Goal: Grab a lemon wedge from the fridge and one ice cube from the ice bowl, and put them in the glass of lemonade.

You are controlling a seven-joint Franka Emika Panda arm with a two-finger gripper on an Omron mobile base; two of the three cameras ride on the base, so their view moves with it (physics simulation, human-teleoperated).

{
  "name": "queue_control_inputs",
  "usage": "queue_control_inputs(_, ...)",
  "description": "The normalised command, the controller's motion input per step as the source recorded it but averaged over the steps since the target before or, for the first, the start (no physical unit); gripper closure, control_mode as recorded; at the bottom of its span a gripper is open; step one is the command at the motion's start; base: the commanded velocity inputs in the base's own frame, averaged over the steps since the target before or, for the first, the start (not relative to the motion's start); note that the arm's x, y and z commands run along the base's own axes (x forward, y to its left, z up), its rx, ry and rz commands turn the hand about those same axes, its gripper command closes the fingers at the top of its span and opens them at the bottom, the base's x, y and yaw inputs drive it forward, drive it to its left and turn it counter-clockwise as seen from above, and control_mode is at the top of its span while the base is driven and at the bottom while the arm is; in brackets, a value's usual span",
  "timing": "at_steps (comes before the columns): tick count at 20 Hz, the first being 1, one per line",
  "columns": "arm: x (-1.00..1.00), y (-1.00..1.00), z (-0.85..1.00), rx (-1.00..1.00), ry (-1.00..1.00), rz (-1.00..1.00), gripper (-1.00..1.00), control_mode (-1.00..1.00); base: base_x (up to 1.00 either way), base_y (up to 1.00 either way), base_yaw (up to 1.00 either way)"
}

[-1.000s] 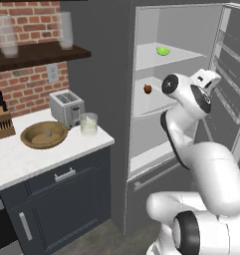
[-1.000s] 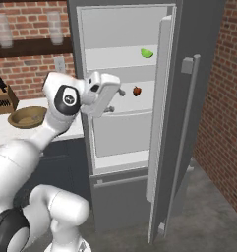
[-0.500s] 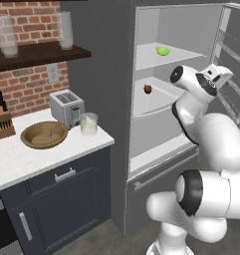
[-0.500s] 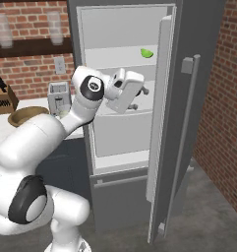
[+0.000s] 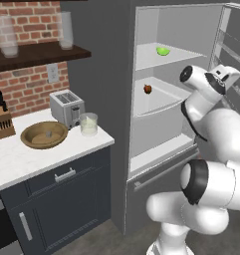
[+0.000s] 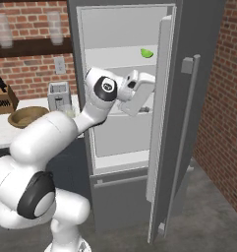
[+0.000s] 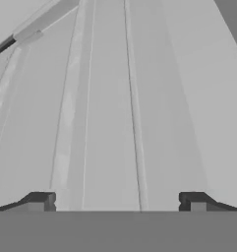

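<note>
Item 1, fridge (image 5: 104, 74): door swung wide, pale shelves exposed, so the arm can reach inside.

Item 2, lemon wedge (image 5: 163, 51): small yellow-green piece, upper shelf, toward the back. Untouched. Also seen in right base view (image 6: 147, 53), above the hand.

Item 3, small dark red fruit (image 5: 148, 89): shelf below the wedge. Not wanted.

Item 4, gripper (image 7: 117, 201): fingers spread wide apart, nothing btwn them. Hand view faces plain pale fridge panels, no wedge in sight, so the hand is prob. not aimed at the fruit yet. In the base views the hand (image 6: 137, 91) sits at the fridge opening, lower than the wedge's shelf.

Item 5, glass of lemonade (image 5: 88, 124): on white counter (image 5: 22, 159), just beside toaster (image 5: 66, 107). Waiting for both additions.

Item 6, ice bowl (image 5: 44, 135): wooden, near the glass, handy for the 2nd pick. Small grey cube visible inside.

Item 7, knife block (image 5: 1, 122): counter's far left.

Status: early; first pick not yet done. Next move likely needs the hand moved right against the fridge door, to push it further open.
</note>
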Motion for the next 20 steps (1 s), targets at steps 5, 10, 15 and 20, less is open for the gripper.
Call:
queue_control_inputs(5, 0.25, -0.29, -0.19, -0.08, 0.12, 0.00, -1.00, -1.00, 0.00, 0.00, 0.00)
queue_control_inputs(10, 0.25, -0.31, -0.24, -0.06, 0.10, 0.00, -1.00, -1.00, 0.00, 0.00, 0.00)
queue_control_inputs(15, 0.02, -0.52, -0.02, -0.02, 0.05, 0.00, -1.00, -1.00, 0.00, 0.00, 0.00)
queue_control_inputs(20, -0.02, -0.78, 0.00, 0.00, 0.01, 0.00, -1.00, -1.00, 0.00, 0.00, 0.00)
